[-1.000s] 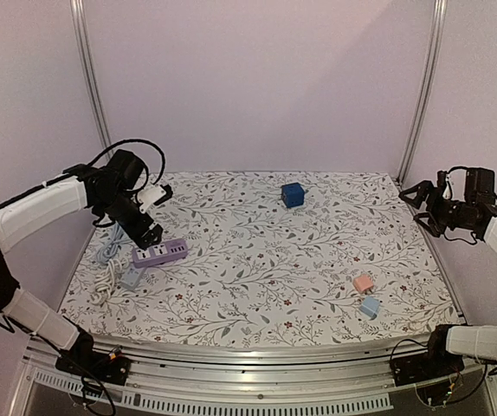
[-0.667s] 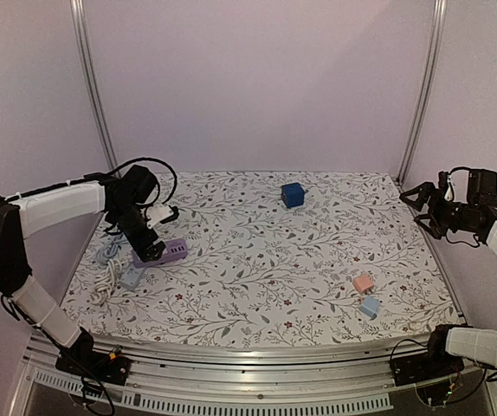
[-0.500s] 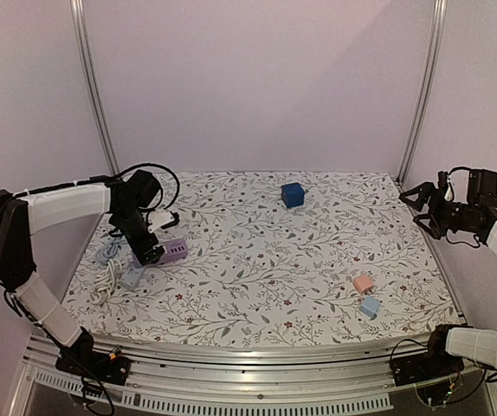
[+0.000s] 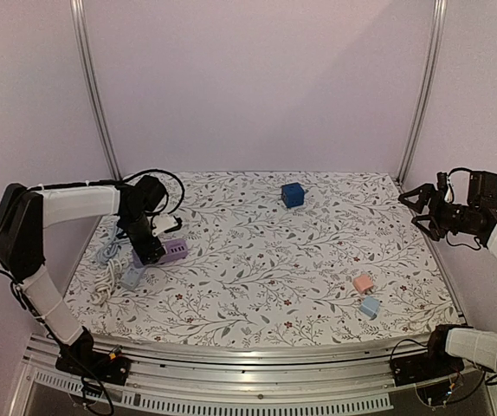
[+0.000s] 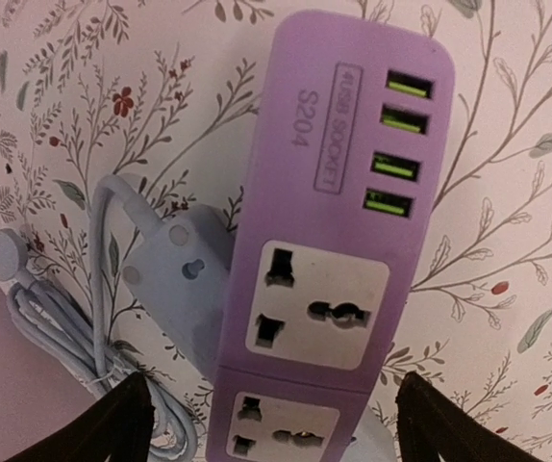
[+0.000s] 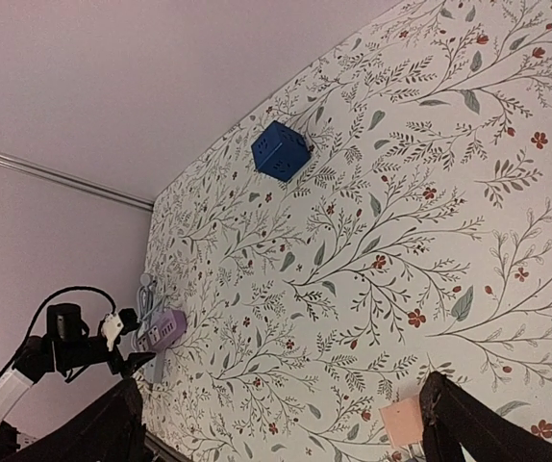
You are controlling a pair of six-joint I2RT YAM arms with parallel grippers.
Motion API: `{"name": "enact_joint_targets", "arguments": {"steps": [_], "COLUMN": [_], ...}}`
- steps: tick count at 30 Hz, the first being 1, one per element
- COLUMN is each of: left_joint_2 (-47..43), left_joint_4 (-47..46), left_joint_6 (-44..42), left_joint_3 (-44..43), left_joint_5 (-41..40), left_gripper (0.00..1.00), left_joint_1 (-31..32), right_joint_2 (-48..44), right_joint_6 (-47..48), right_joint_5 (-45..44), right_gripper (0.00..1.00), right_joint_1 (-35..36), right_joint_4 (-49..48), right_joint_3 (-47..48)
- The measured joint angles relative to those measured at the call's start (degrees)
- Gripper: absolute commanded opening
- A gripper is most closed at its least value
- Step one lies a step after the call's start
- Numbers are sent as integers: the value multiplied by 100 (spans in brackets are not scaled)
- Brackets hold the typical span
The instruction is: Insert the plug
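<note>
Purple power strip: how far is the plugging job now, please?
Nothing looks done: the sockets seen on the purple plastic power strip are empty. In hand: the left fingers hang open over it, holding nothing. Left: everything; the pale blue corded thing against the strip is another power strip, and no plug is seen inserted.

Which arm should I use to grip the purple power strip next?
Left. The left gripper hangs open directly over the purple power strip, a finger on each side in its wrist view. The right gripper is raised by the table's right edge, well away.
</note>
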State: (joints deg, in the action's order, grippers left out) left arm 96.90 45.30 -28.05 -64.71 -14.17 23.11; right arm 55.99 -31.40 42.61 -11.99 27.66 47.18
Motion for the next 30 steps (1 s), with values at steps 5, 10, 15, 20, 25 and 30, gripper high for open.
{"name": "enact_joint_targets", "arguments": {"steps": [5, 10, 15, 20, 25, 30], "left_joint_2": [74, 151, 269, 365, 354, 225], "left_joint_4": [-74, -131, -149, -111, -76, 11], "left_joint_6": [-44, -68, -70, -59, -79, -72], "left_joint_3": [-2, -2, -13, -72, -111, -109], "left_joint_5": [-72, -181, -219, -120, -50, -4], "left_gripper": [91, 95, 85, 45, 19, 0], "left_joint_1": [0, 0, -2, -4, -7, -2], "right_joint_2": [-24, -111, -131, -144, -197, -372], "right_joint_6": [0, 0, 2, 4, 4, 11], "right_joint_5": [0, 2, 20, 22, 22, 24], "right_gripper": [99, 99, 99, 99, 99, 99], "right_joint_1": [0, 0, 0, 0, 0, 0], "right_joint_4": [0, 0, 2, 4, 44, 66], "right_joint_3": [-7, -39, -44, -44, -44, -90]}}
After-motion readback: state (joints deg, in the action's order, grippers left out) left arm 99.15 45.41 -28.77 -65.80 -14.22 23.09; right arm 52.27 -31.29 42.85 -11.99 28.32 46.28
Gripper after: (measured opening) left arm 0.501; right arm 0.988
